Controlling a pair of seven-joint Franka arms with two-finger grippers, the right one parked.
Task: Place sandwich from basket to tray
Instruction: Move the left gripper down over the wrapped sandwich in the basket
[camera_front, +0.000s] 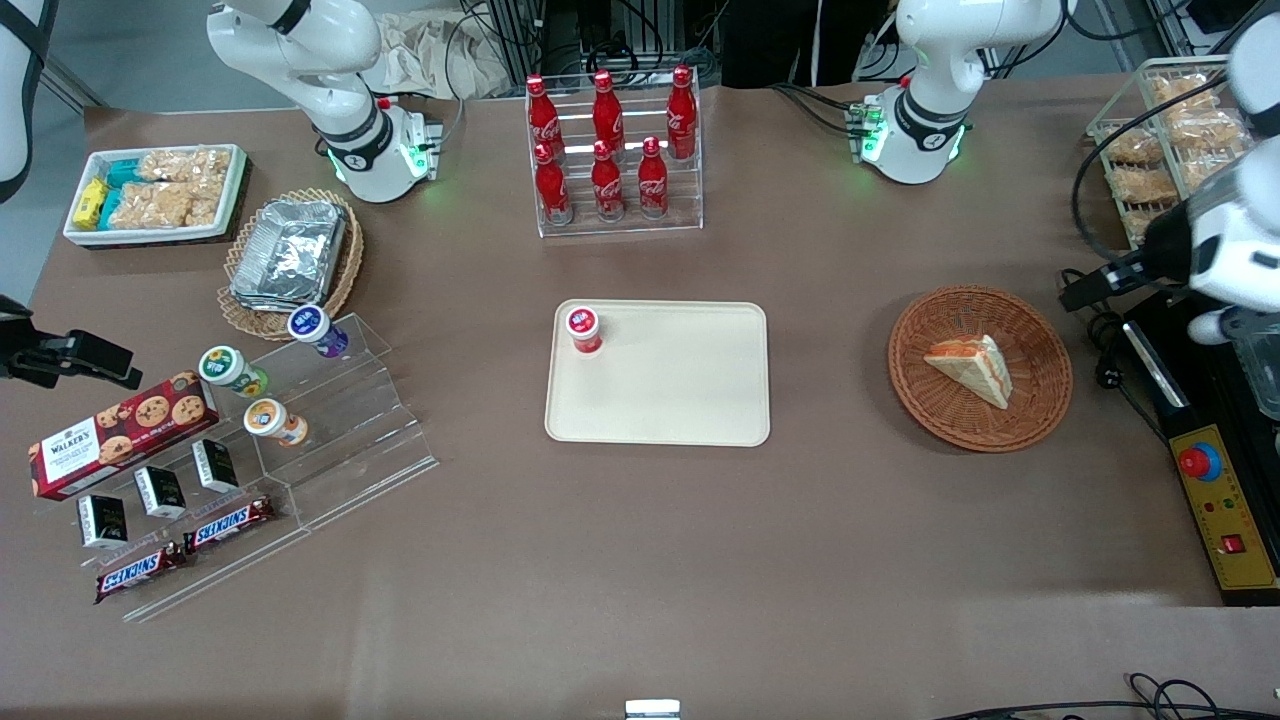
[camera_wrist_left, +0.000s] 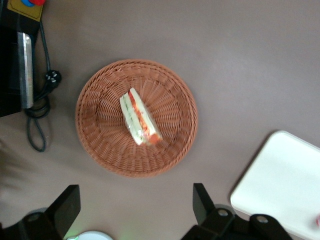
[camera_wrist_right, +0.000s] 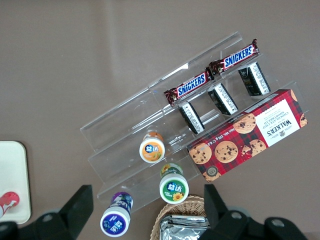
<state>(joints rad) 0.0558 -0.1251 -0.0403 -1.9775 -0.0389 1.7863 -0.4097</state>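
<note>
Snack bin (camera_front: 155, 195): white, rectangular, packets inside, toward the parked arm's end of the counter (camera_front: 640, 560); stock, not part of the job.

Tan wicker basket (camera_front: 290, 262): foil containers stacked inside, just beside the bin; likewise stock.

Clear stepped display (camera_front: 330, 420): three small lidded cups on its steps, a Walkers cookie box (camera_front: 120, 432), small dark cartons and two Snickers bars (camera_front: 185, 550) on the lower shelves nearer the front camera; laid out as shop goods, well apart from the work.

Cola rack (camera_front: 612, 150): six red bottles upright on clear tiers, farther from the front camera than the tray; out of any likely carry path.

Tray (camera_front: 680, 385): cream-beige, rounded corners, low rim, mid-counter. One red-lidded cup (camera_front: 584, 329) upright in one corner, most of the floor bare; plenty of landing room judged available for the wedge.

Basket (camera_front: 980, 368): round, reddish-brown wicker, shallow, toward the working arm's end, apart from the tray.

Sandwich (camera_wrist_left: 139, 117): triangular wedge, pale bread, orange-red filling along the cut edge; lying flat near the middle of the basket, untouched. Shallow wall judged no obstacle to a grasp from above.

Pincer (camera_wrist_left: 135, 210): released, fingers spread wide, holding nothing; raised above the counter beside the basket, looking down on it. Judged a pre-grasp hover, spread set to straddle the wedge. Transfer not yet begun.

Control box (camera_front: 1225, 510): yellow, red button, at the working arm's edge of the counter.
</note>
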